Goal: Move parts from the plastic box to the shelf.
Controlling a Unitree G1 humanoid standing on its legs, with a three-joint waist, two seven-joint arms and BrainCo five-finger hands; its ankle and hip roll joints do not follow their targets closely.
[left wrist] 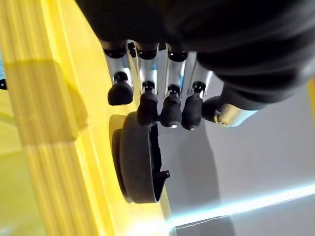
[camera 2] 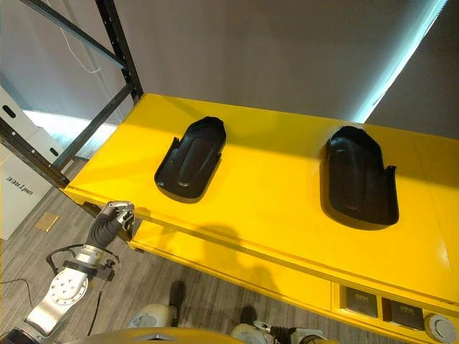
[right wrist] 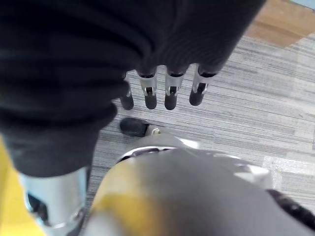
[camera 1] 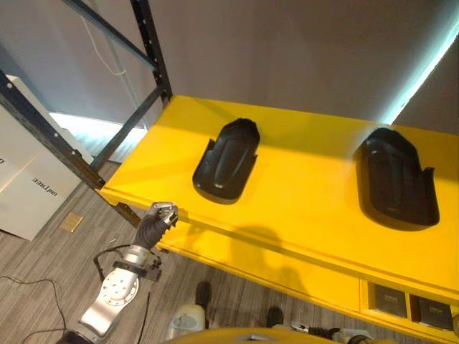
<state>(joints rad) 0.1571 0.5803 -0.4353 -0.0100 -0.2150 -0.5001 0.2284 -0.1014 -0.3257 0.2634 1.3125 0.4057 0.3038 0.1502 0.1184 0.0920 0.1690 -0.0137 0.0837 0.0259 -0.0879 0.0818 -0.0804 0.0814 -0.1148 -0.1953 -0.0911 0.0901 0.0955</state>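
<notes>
Two black moulded plastic parts lie on the yellow shelf (camera 1: 301, 193). One part (camera 1: 226, 160) lies toward the left, the other part (camera 1: 396, 178) toward the right. My left hand (camera 1: 159, 215) hangs just below the shelf's front left edge, fingers (left wrist: 170, 93) closed and holding nothing. Past them the left wrist view shows the left part (left wrist: 138, 167) edge-on. My right hand (right wrist: 171, 91) points down at the floor, fingers straight, nothing in it.
A black metal shelf upright (camera 1: 150, 50) and its diagonal braces rise at the shelf's left end. A white cardboard box (camera 1: 29, 179) stands on the grey floor at the left. Small dark boxes (camera 1: 391, 299) sit under the shelf at lower right.
</notes>
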